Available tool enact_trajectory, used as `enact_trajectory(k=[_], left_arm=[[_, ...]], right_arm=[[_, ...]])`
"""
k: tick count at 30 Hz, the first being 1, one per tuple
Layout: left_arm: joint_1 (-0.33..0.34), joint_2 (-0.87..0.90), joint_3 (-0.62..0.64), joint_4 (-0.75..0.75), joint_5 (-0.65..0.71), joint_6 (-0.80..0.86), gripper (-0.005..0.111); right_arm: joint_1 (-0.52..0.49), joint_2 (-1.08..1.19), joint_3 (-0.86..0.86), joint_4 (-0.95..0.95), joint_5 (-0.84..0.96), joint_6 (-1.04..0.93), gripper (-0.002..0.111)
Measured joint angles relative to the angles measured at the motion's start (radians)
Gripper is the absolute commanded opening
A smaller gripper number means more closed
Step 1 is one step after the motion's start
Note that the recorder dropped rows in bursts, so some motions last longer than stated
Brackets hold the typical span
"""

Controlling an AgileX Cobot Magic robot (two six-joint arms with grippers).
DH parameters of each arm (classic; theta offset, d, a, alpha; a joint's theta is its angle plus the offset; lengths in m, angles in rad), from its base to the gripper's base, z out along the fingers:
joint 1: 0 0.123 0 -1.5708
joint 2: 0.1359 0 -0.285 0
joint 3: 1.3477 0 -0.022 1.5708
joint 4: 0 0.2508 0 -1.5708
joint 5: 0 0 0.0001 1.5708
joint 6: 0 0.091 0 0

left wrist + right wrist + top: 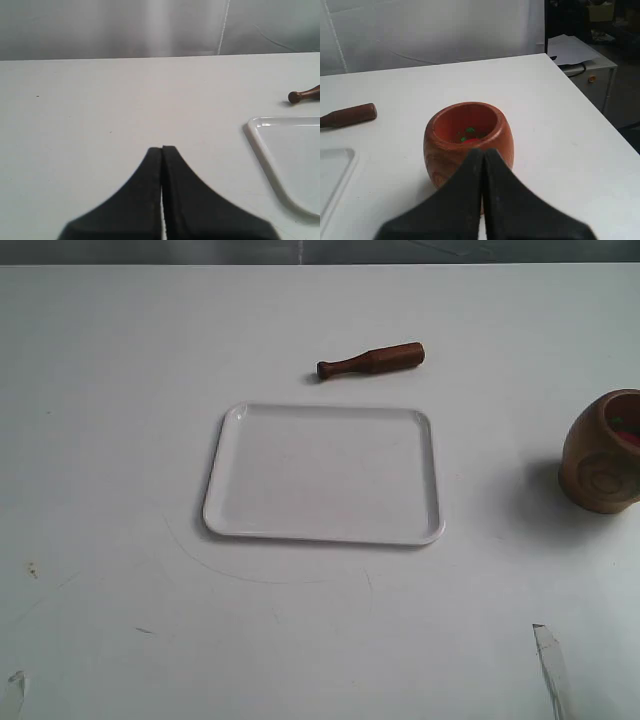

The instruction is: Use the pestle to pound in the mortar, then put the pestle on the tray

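The white tray (322, 473) lies flat in the middle of the table, with nothing on it. Behind it the dark reddish-brown pestle (372, 360) lies on its side, knob toward the left. The light-brown wooden mortar (604, 451) stands upright at the right edge of the exterior view, with small green and red bits inside (468, 135). My right gripper (483, 150) is shut and empty, just in front of the mortar (468, 142). My left gripper (162, 148) is shut and empty over bare table, left of the tray's corner (285, 155). The pestle's knob (303, 95) shows far off.
The table's right edge (590, 100) drops off beyond the mortar, with a cabinet and papers (580, 52) past it. A grey wall backs the table. Two clear tape-like scraps (548, 655) lie near the front edge.
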Motion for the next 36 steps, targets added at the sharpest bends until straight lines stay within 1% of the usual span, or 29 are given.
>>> enact_trajectory(k=[13,16,19,26,29,31,33,34,36], left_arm=[[0.0,0.0,0.0,0.0,0.0,0.0,0.0],[0.0,0.0,0.0,0.0,0.0,0.0,0.0],[0.0,0.0,0.0,0.0,0.0,0.0,0.0],[0.0,0.0,0.0,0.0,0.0,0.0,0.0],[0.0,0.0,0.0,0.0,0.0,0.0,0.0],[0.0,0.0,0.0,0.0,0.0,0.0,0.0],[0.0,0.0,0.0,0.0,0.0,0.0,0.0],[0.0,0.0,0.0,0.0,0.0,0.0,0.0],[0.0,0.0,0.0,0.0,0.0,0.0,0.0]], right_arm=[[0.0,0.0,0.0,0.0,0.0,0.0,0.0],[0.0,0.0,0.0,-0.034,-0.029,-0.018,0.0],[0.0,0.0,0.0,-0.004,-0.185,-0.013,0.0],[0.0,0.0,0.0,0.284,-0.548,0.014,0.0],[0.0,0.0,0.0,0.416,-0.669,0.049,0.0],[0.0,0.0,0.0,0.472,-0.714,0.08,0.0],[0.0,0.0,0.0,0.47,-0.733,0.13,0.0],[0.0,0.0,0.0,0.43,-0.755,0.168,0.0],[0.0,-0.002,0.002,0.274,-0.855,0.222,0.0]])
